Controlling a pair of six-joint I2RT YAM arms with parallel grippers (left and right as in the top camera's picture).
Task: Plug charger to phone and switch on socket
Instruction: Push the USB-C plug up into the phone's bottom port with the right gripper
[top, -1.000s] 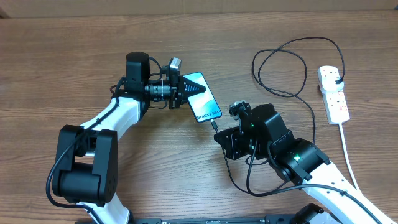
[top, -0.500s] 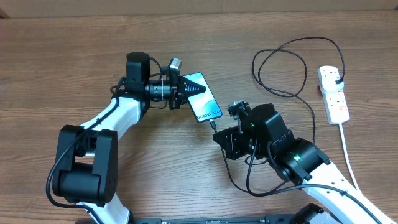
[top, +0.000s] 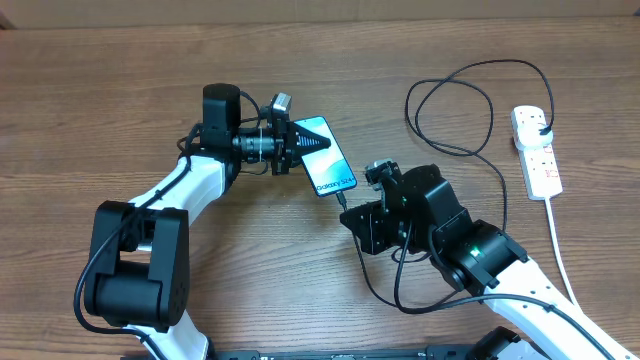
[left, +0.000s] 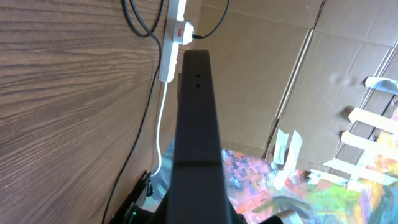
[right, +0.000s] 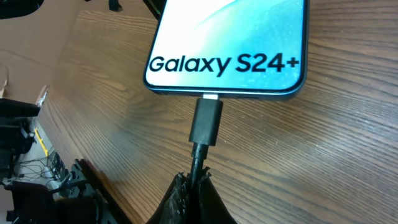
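left gripper (top: 306, 143) clamps the phone (top: 328, 160) at its top end to brace it while right gripper (right: 194, 183) pinches the charger (right: 199, 155) just behind its connector (right: 206, 121), lined up at the phone's bottom port with metal showing, so probably not seated; socket (top: 537, 150) sits well right of the phone.

A brown wood-grain surface (top: 100, 80) fills the overhead view, evenly lit, with a paler tan strip (top: 300, 8) along its far edge. Past the surface, the left wrist view shows plain cardboard panels (left: 298, 74) standing as a wall, strips of white tape stuck on them, and a brightly multicoloured patch (left: 267, 180) lower down.
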